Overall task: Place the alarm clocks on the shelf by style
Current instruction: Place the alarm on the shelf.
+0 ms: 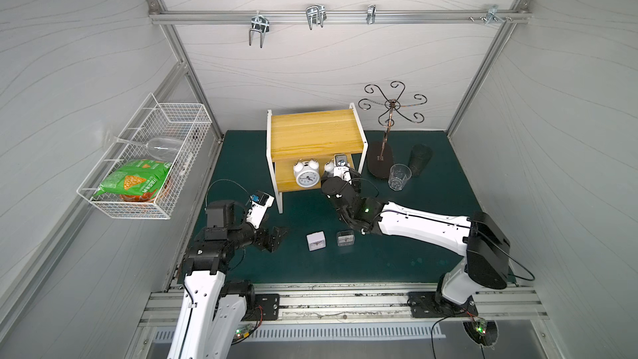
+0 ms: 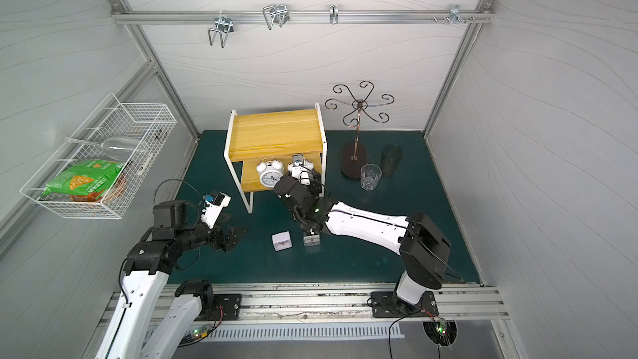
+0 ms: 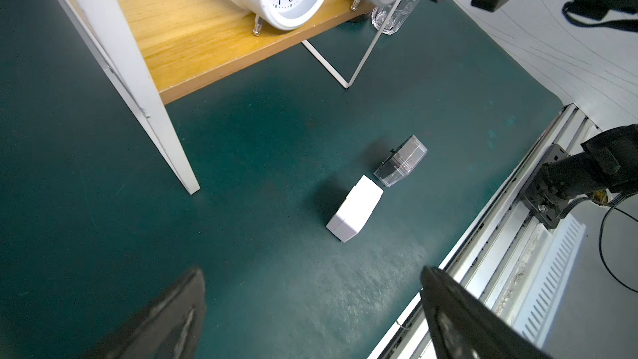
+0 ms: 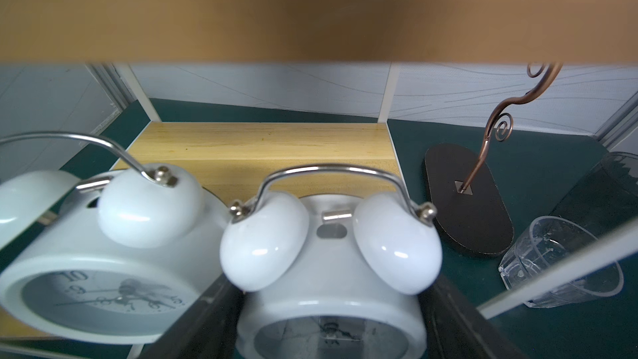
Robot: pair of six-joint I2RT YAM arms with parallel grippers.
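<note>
The shelf (image 1: pixel 314 132) has yellow boards on a white frame. One round white twin-bell alarm clock (image 1: pixel 306 174) stands on its lower board. Right beside it is a second twin-bell clock (image 4: pixel 331 260), with my right gripper (image 4: pixel 328 309) shut on its body and a black finger (image 4: pixel 207 319) on each side. In the left wrist view its foot is at the board's front edge. The white square clock (image 1: pixel 316 240) and the clear-cased clock (image 1: pixel 345 238) lie on the green mat in front. My left gripper (image 1: pixel 276 236) hovers open and empty to their left.
A white wire basket (image 1: pixel 145 167) on the left wall holds a green snack bag and a wine glass. A scrolled metal cup stand (image 1: pixel 386 132), a clear cup (image 1: pixel 398 176) and a dark cup (image 1: pixel 419 159) stand right of the shelf.
</note>
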